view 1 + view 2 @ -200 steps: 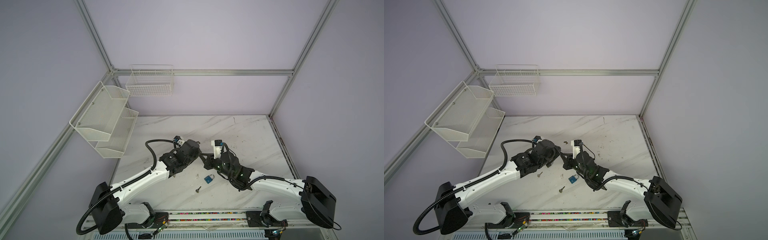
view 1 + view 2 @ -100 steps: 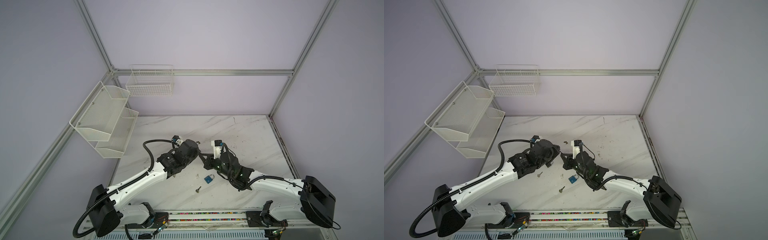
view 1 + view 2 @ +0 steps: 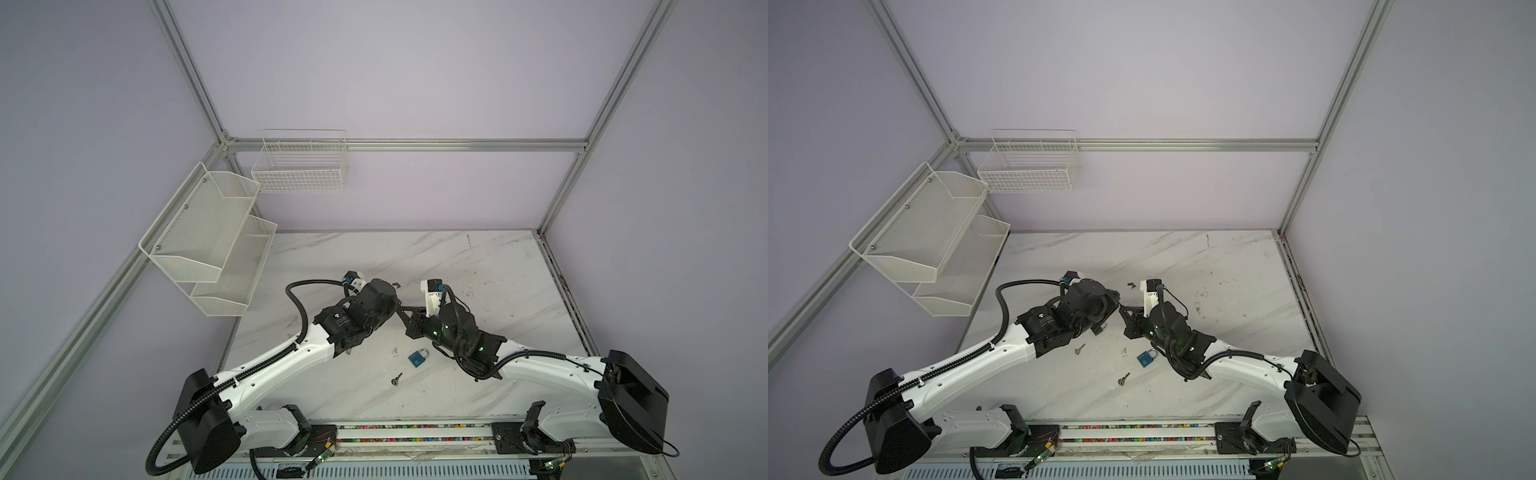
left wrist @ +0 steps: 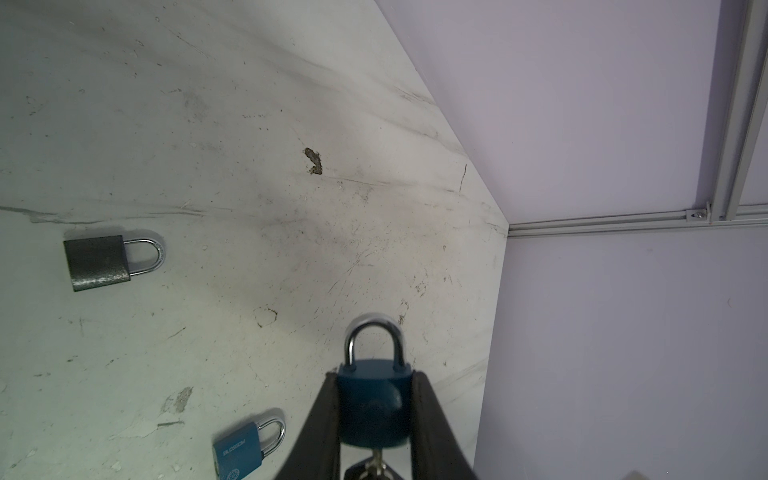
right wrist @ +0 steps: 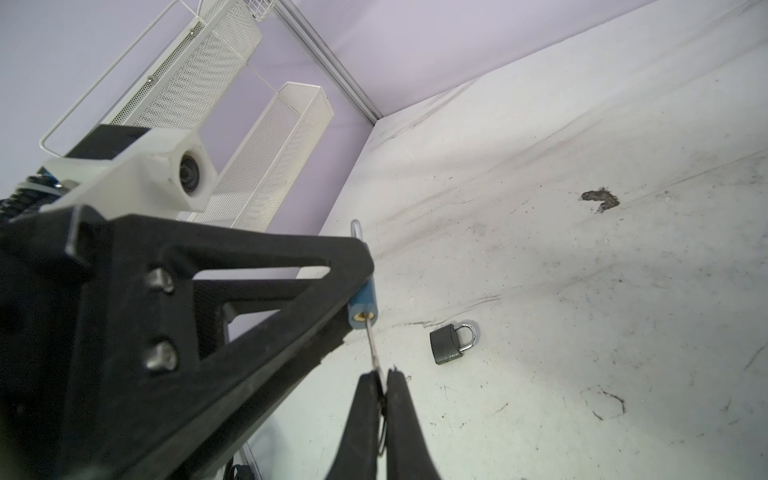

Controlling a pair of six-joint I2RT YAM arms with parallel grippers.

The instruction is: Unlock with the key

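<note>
While pinched, the key [image 5: 372,345] points lengthwise into the padlock [image 4: 372,399].

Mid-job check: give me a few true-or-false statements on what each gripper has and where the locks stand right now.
1. The left gripper holds a dark blue padlock. True.
2. The right gripper is open and empty. False: its fingers are shut on the key, whose blade sits in the held padlock's keyhole.
3. The held padlock's shackle has sprung open. False: in the left wrist view both legs sit in the body.
4. A grey padlock lies on the table. True.
</note>
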